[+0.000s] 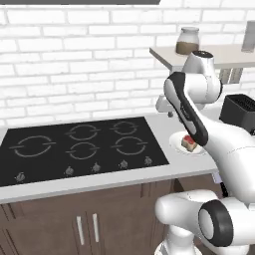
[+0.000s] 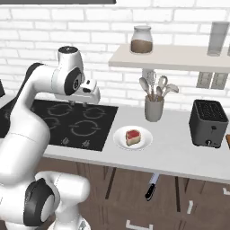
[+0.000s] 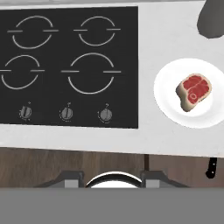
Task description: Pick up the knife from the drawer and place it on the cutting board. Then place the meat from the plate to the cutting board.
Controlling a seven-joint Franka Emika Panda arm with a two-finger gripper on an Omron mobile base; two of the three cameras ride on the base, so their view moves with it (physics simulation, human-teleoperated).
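Red slab meat [image 3: 194, 91] on round white plate [image 3: 168, 101].

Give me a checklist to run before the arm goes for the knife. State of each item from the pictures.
1. Black-handled kitchen knife located: ok, its handle sticks out below the grey counter edge.
2. Knife's silver blade visible: ok.
3. Two-finger gripper free of load: ok, nothing visible between the fingers; it hovers over the black cooktop.
4. Red raw steak waiting on the round white plate: ok.
5. Reddish-brown wooden cutting board located: cannot tell, just a sliver at the frame edge beside the black toaster.
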